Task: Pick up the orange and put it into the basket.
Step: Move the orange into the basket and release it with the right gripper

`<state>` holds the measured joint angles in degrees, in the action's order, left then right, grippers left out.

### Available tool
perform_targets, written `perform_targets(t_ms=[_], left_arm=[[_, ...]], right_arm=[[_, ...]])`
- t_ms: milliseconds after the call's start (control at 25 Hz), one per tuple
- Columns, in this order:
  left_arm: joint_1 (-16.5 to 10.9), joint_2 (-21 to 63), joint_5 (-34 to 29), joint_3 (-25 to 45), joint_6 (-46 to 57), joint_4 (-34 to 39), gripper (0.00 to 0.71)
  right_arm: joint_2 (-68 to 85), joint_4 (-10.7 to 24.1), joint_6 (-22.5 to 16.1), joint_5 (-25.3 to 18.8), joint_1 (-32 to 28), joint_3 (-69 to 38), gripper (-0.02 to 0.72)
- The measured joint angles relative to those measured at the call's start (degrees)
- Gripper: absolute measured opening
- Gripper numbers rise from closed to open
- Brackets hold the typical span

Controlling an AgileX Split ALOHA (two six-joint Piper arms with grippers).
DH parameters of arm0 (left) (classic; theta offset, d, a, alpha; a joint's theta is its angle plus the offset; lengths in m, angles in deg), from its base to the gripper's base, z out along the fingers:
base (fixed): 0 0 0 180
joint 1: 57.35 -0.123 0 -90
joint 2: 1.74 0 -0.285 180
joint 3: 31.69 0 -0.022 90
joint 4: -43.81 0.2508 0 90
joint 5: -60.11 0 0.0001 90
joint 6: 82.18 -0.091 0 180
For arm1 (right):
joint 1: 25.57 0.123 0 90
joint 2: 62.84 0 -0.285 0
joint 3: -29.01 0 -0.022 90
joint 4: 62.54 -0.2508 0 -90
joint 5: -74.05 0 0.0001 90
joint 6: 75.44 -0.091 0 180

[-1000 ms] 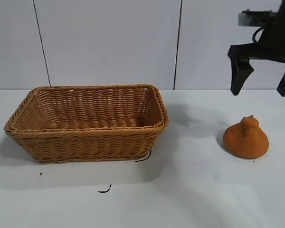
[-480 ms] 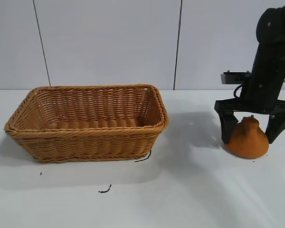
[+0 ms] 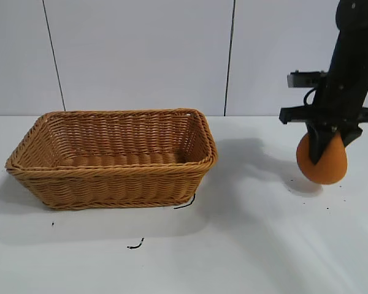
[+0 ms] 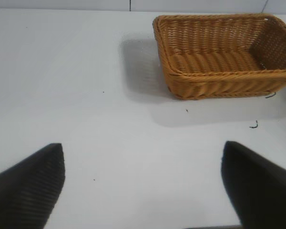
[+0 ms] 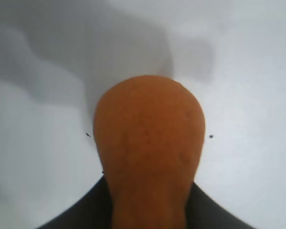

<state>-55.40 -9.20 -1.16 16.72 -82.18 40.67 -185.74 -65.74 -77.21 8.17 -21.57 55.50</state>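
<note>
The left gripper [image 4: 143, 191] appears only in its own wrist view, as two dark fingers [image 4: 26, 183] spread wide apart over the bare table [image 4: 86, 95]. Nothing lies between them. From this camera the basket [image 4: 224, 83] stands well ahead of the fingers, upright on the table, with its shadow falling on the side away from its far end.

In the exterior view the basket [image 3: 113, 174] occupies the left half of the table [image 3: 233, 245]. It rests flat, opening upward, and its interior shows only woven wicker. Two short dark scraps lie on the table near it: one [image 3: 185, 203] touches the basket's lower right corner, and the other [image 3: 135, 245] lies in front of the basket, apart from it.

At the far right, the right gripper [image 3: 322, 150] hangs from its black arm [image 3: 349, 67], pointing steeply down. Its jaws are pinched on the narrow top of the orange [image 3: 322, 164]. The orange hangs clear of the table, rounded base downward, with its shadow on the surface below and slightly behind. It is well apart from the basket, to the basket's right, and about level with the basket rim.

The right wrist view confirms the grip: the orange [image 5: 148, 148] fills the centre, its narrow end held between the dark fingers [image 5: 200, 205], with the table [image 5: 248, 119] visible behind it.
</note>
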Motion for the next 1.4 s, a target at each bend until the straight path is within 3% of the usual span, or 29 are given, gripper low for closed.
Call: perform_targets(t_ms=[320,640,1000,1200,1400], left_arm=[[0.0,0.0,0.0,0.0,0.0,0.0,0.639],[0.0,0.0,0.0,0.0,0.0,0.0,0.639],[0.0,0.0,0.0,0.0,0.0,0.0,0.639],[0.0,0.0,0.0,0.0,0.0,0.0,0.639],[0.0,0.0,0.0,0.0,0.0,0.0,0.639]], right_arm=[[0.3,0.05,0.0,-3.55,3.5,8.11,0.16],[-0.07,-0.01,-0.05,-1.0,16.24,10.02,0.16],[-7.57,-0.18,-0.7,10.4,30.38,10.02,0.16],[-14.4,-0.36,-0.7,17.76,33.53,10.11,0.16],[-19.58,-0.47,-0.75,19.5,33.97,10.11,0.164]])
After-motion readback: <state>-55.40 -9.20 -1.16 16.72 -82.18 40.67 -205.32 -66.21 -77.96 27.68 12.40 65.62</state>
